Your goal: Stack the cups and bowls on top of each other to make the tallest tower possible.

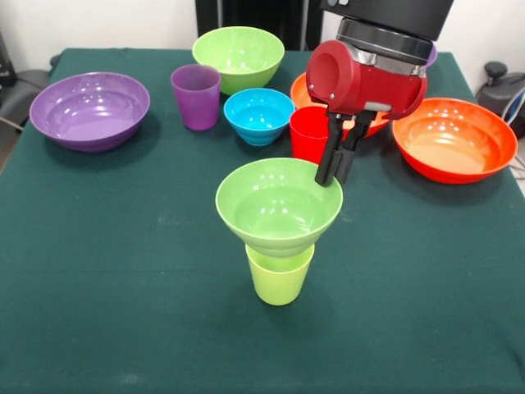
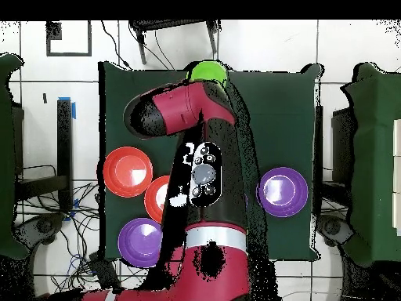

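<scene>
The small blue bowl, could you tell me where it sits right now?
In the front view the small blue bowl stands on the table toward the far side, between the purple cup and the red cup, just before the medium lime-green bowl.

Front camera close, facing robot across green table (image 1: pixel 98 271), overhead camera high, straight down, both sharing tabletop

Dark green table cloth (image 1: pixel 98 271), white wall (image 1: pixel 98 20), tiled floor (image 2: pixel 345 47), perhaps cables.
</scene>
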Robot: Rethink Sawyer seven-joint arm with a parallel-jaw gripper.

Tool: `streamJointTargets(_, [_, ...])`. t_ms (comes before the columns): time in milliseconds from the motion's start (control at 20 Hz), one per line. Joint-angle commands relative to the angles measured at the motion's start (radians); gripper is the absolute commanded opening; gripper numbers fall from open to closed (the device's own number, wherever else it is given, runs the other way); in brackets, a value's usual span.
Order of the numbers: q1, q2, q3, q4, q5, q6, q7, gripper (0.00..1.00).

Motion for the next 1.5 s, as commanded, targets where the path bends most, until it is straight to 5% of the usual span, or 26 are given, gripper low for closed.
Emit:
streamJointTargets(50, [0.001, 0.072, 0.061, 0.06, 0.016, -0.003, 0.103, 0.0])
streamJointTargets(1500, [0.025, 0.102, 0.031, -0.001, 0.02, 0.078, 0.096, 0.0])
